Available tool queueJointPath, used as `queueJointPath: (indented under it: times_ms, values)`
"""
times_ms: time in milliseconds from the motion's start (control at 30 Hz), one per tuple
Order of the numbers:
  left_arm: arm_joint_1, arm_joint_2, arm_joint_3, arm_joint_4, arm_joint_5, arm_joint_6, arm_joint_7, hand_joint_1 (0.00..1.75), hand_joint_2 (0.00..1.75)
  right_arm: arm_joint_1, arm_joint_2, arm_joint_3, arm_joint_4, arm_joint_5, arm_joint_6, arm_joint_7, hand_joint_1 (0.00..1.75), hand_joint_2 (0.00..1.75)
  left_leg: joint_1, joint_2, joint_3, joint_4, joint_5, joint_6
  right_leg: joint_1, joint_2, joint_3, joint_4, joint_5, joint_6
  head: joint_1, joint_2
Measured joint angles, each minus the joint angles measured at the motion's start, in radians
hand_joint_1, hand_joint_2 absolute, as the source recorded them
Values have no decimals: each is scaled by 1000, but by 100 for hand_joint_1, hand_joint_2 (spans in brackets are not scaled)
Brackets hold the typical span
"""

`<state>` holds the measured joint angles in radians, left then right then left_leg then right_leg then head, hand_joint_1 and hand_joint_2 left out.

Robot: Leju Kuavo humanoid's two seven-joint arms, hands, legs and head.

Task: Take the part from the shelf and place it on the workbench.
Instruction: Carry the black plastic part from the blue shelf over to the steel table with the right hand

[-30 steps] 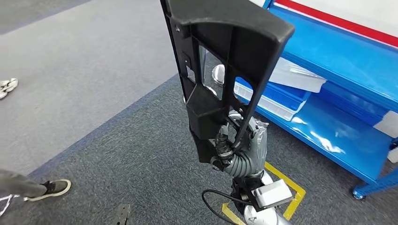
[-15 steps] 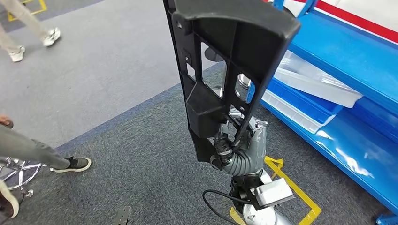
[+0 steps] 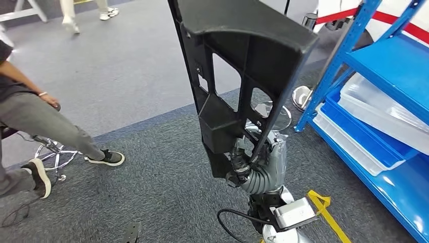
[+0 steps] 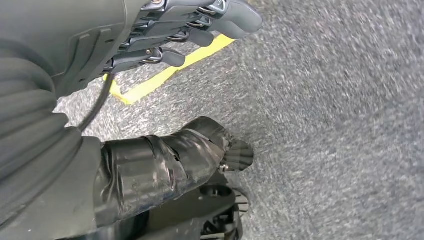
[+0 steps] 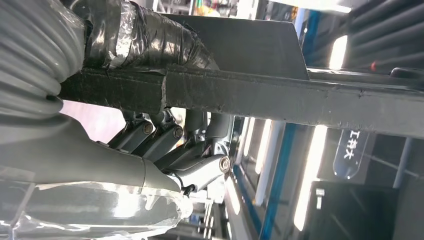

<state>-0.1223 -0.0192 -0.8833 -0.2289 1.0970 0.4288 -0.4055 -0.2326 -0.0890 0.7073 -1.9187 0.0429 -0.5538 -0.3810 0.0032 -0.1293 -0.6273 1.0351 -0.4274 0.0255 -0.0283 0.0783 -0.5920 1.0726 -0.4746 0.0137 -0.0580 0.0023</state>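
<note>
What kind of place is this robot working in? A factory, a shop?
Probably a workshop or test lab: blue metal shelving holds clear plastic bins, yellow tape marks the grey carpet, and the right hand carries a large black moulded plastic part.

Grey carpet floor (image 3: pixel 152 182), blue racking (image 3: pixel 399 66) right.

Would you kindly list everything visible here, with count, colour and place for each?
part: one, black, held upright in front of the head camera
shelf: one, blue, at the right
trays: two or more, clear and blue, stacked on the shelf
tape: yellow, on the grey carpet
stool base: one, chrome, at the left
person: one seated at the left, grey trousers, black shoes; another's legs far off
right hand: grey, grips the part's lower end
left hand: grey, hanging over the carpet, holding nothing
</note>
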Motion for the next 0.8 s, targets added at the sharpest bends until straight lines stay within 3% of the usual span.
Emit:
queueJointPath:
  times_ms: [33, 100, 167, 233, 300, 333, 367, 400, 467, 533, 600, 633, 700, 733, 800]
  values:
    - [0, 0, 0, 0, -1, 0, 1, 0, 175, 0, 0, 1, 0, -2, 0, -2, 175, 175, 2, -11, -8, 3, 0, -6, 1, 11, 2, -7, -6, -1, 0, 0]
    - [5, 2, -1, 0, -1, 0, 3, 0, 175, 0, 1, 1, 0, -8, 0, -5, 175, 175, 8, -25, -18, 3, 4, -18, 3, -12, 4, -14, -2, -9, 1, 0]
    - [9, 3, -1, 0, -1, 0, 5, 0, 175, -1, 4, 1, 0, -13, 3, -7, 175, 175, 4, 22, -36, 35, -12, -30, -1, -40, 12, -23, 1, -20, -7, 0]
    - [6, 3, -2, 0, -1, -4, 7, 0, 175, -1, 7, 1, 0, -17, 6, -7, 175, 175, 4, 93, -87, 137, -61, -41, 0, -71, 17, -27, 0, -27, -17, 0]
    - [3, 3, -2, 0, -1, -11, 7, 0, 175, 1, 7, 1, 1, -21, 9, -8, 175, 175, 9, 118, -145, 244, -97, -47, 3, -102, 19, -27, -3, -29, -18, 0]
    - [3, 3, -2, 0, -1, -13, 7, 0, 175, 1, 7, 1, 2, -22, 11, -8, 175, 175, 10, 121, -154, 258, -92, -48, 3, -116, 20, -27, -6, -29, -18, 0]
    - [4, 3, -2, 0, -1, -14, 7, 0, 175, 1, 7, 1, 2, -23, 12, -8, 175, 175, 10, 124, -142, 233, -69, -47, 4, -129, 23, -27, -8, -28, -18, 0]
    - [5, 3, -2, 0, -1, -14, 7, 0, 175, 1, 7, 1, 2, -24, 12, -9, 175, 175, 9, 132, -112, 173, -34, -42, 5, -141, 27, -27, -12, -27, -18, 0]
    - [2, 4, -2, 0, -1, -12, 7, 0, 175, 1, 7, 1, 2, -25, 12, -9, 175, 175, -2, 170, -43, 43, 11, -26, 8, -164, 37, -29, -18, -23, -18, 0]
    - [-1, 4, -2, 0, -1, -11, 6, 0, 175, 0, 7, 1, 2, -26, 12, -10, 175, 175, -13, 189, -19, -7, 15, -10, 11, -182, 42, -34, -23, -14, -17, 0]
    - [1, 4, -2, 0, -1, -10, 6, 0, 175, 0, 8, 1, 2, -26, 12, -11, 175, 175, -14, 167, -17, -17, 18, 3, 13, -199, 49, -42, -26, -3, -18, 0]
    - [4, 4, -2, 0, -1, -10, 6, 0, 175, 0, 8, 1, 2, -27, 12, -11, 175, 175, -11, 156, -9, -28, 22, 8, 13, -190, 52, -40, -31, 3, -15, 0]
    - [5, 4, -2, 0, 0, -10, 6, 0, 175, -2, 8, 2, 2, -27, 12, -12, 175, 175, -4, 135, 9, -49, 28, 18, 11, -141, 32, 12, -62, 8, -8, 0]
    - [3, 4, -2, 0, 0, -10, 6, 0, 175, -1, 8, 2, 2, -27, 12, -13, 175, 175, -4, 124, 13, -52, 29, 22, 10, -111, 5, 70, -87, 9, -3, 0]
    - [-1, 4, -2, 0, 1, -13, 7, 0, 175, 3, 8, 2, 3, -27, 12, -14, 175, 175, -4, 99, 15, -50, 26, 28, 9, -86, -67, 193, -129, 11, 1, 0]
